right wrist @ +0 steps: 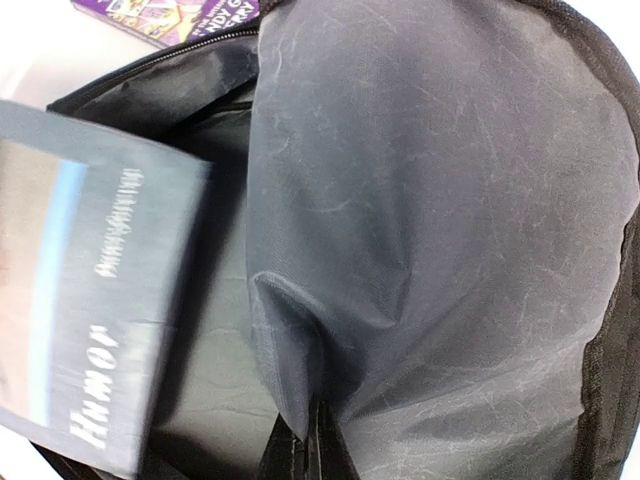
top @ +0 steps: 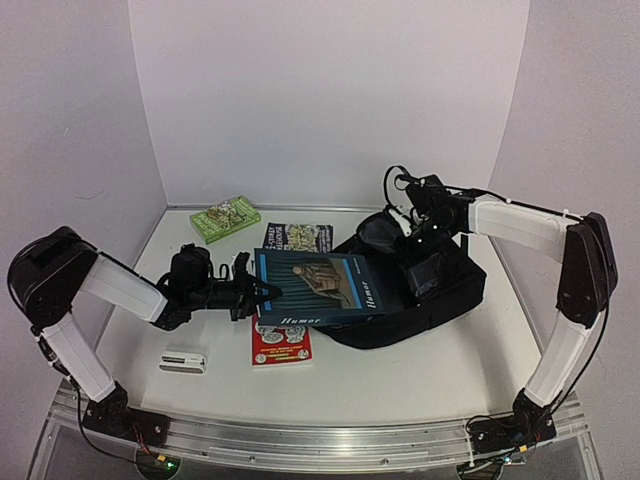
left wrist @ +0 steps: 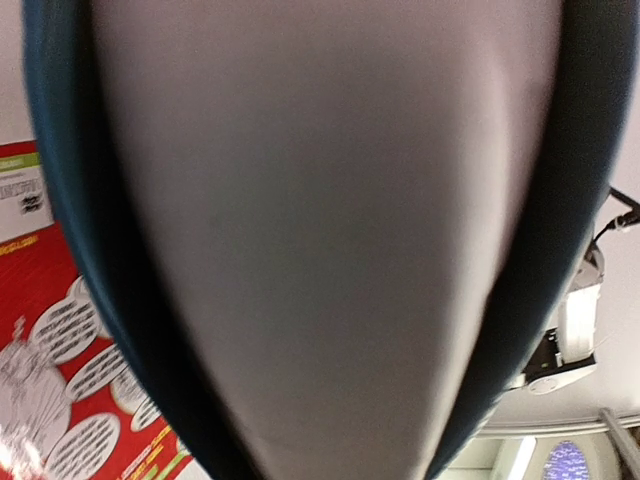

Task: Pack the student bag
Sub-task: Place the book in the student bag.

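The student bag (top: 445, 290) is laid right of centre, its mouth held open by the right gripper (right wrist: 310, 452), which is pinched shut on the grey lining (right wrist: 430, 200). The blue book (top: 325, 285) is clamped at its left edge by the left gripper (top: 262, 291), its far end set at the opening. The book should be slid in flat, under the lifted lining.

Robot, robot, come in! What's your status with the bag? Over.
Left pincer shut on blue book. Right pincer pinching student bag open. Book's far end at the mouth; nothing seen blocking it.
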`<state>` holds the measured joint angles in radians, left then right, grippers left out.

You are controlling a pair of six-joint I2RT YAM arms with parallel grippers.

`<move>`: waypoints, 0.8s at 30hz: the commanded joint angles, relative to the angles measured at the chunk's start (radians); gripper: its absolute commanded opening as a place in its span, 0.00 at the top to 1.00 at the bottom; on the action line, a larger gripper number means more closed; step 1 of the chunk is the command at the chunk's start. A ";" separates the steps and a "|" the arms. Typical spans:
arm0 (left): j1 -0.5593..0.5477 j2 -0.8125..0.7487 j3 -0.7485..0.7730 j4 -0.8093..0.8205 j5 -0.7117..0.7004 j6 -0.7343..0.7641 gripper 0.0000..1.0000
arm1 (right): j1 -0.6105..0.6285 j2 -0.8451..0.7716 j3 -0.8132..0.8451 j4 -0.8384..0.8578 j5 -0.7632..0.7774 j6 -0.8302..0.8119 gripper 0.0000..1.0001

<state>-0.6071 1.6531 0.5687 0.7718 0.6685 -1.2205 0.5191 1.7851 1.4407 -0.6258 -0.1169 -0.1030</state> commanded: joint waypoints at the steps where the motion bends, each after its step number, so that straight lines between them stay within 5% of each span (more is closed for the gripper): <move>1: -0.004 0.141 0.096 0.294 0.071 -0.156 0.98 | 0.003 -0.060 -0.001 0.031 -0.096 0.009 1.00; 6: -0.010 0.258 0.178 0.403 0.044 -0.211 0.98 | 0.003 -0.061 -0.003 0.031 -0.125 -0.002 1.00; 24: -0.158 0.553 0.575 0.313 -0.058 -0.224 0.92 | 0.030 -0.018 0.069 0.031 -0.201 0.027 1.00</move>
<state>-0.7365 2.1788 1.0067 1.0357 0.6339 -1.4457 0.5299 1.7852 1.4510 -0.6308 -0.2521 -0.0870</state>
